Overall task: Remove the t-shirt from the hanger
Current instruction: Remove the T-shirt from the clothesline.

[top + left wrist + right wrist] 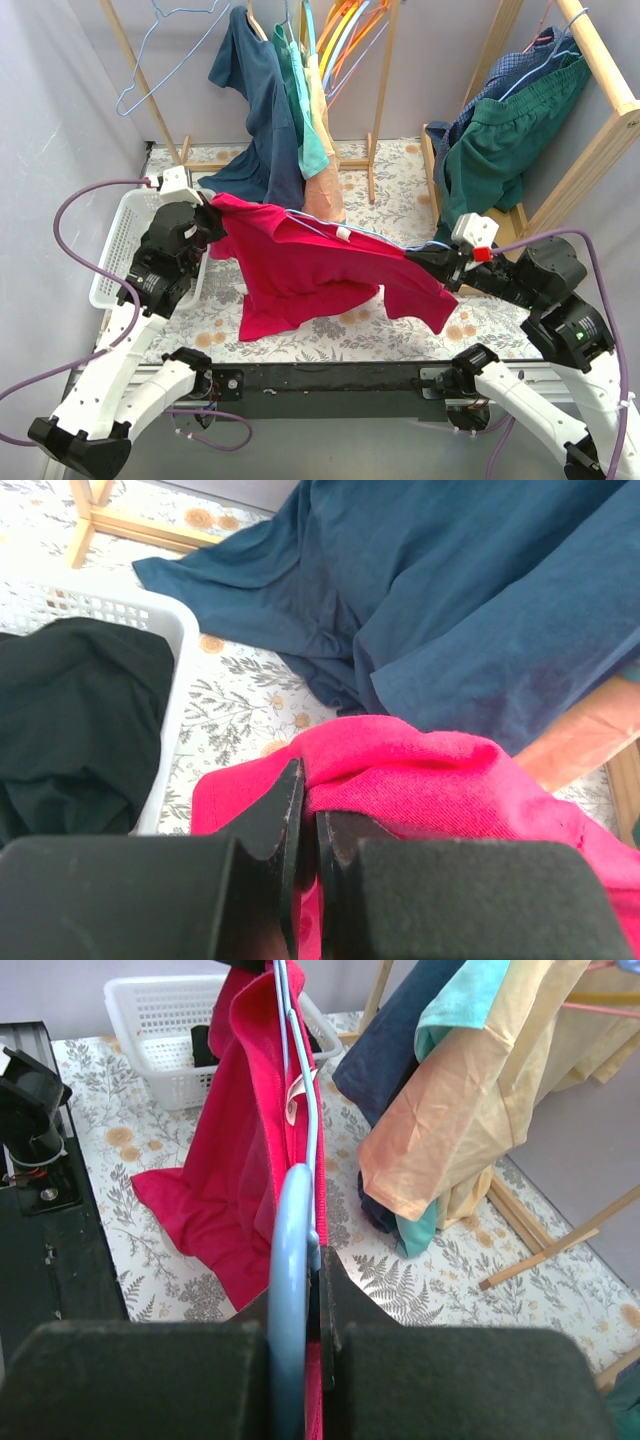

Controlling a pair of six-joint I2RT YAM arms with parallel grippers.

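A red t-shirt (300,265) hangs stretched between my two grippers above the floral table, still threaded on a light blue hanger (345,232). My left gripper (212,218) is shut on the shirt's left shoulder; in the left wrist view the red cloth (440,780) is pinched between the fingers (285,810). My right gripper (432,258) is shut on the hanger's hook; in the right wrist view the blue hanger (293,1240) runs up between the jaws with the red shirt (230,1160) draped along it.
A white basket (118,250) with black cloth (70,710) stands at the left. A wooden rack (372,110) at the back holds a navy shirt (262,120) and other garments. A second rack (600,90) at the right holds a green garment (500,140).
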